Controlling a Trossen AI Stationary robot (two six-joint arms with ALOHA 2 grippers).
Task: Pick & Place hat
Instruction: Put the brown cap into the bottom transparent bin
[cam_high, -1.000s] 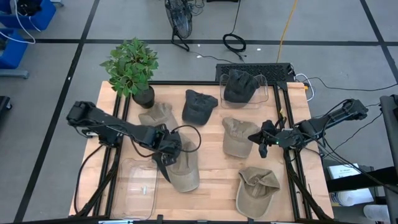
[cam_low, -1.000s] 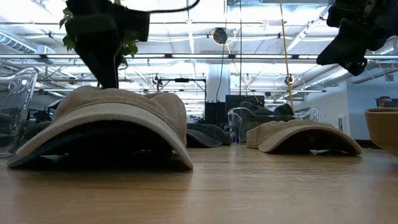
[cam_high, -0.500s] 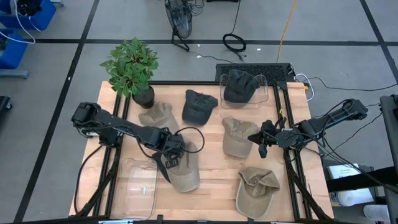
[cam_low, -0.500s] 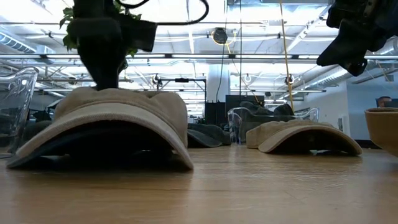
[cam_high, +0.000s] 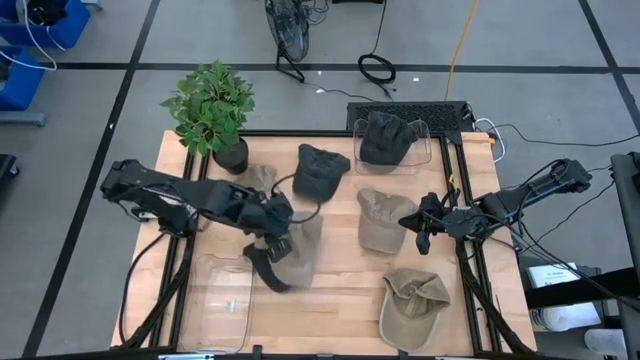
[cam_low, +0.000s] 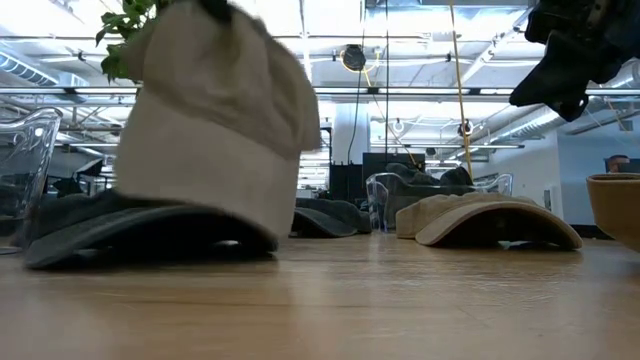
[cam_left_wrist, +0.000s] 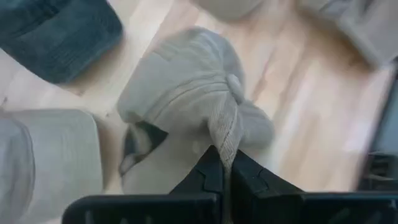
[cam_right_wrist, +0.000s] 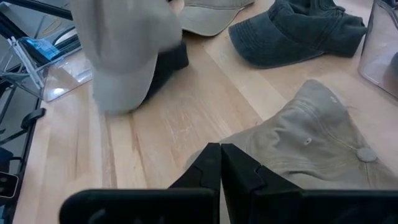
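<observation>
My left gripper pinches only a fold of the tan hat above the desk; I fear it slips out. My right gripper waits, closed.

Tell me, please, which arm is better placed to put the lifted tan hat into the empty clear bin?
Left. Its left gripper is shut on the tan hat, beside the clear bin; the right gripper hovers shut across the table.

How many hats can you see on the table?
6. A dark hat in the clear bin, another dark hat beside it, a tan hat by the plant, one held by the left arm, one mid-table, one upside down in front. Others may be hidden.
</observation>
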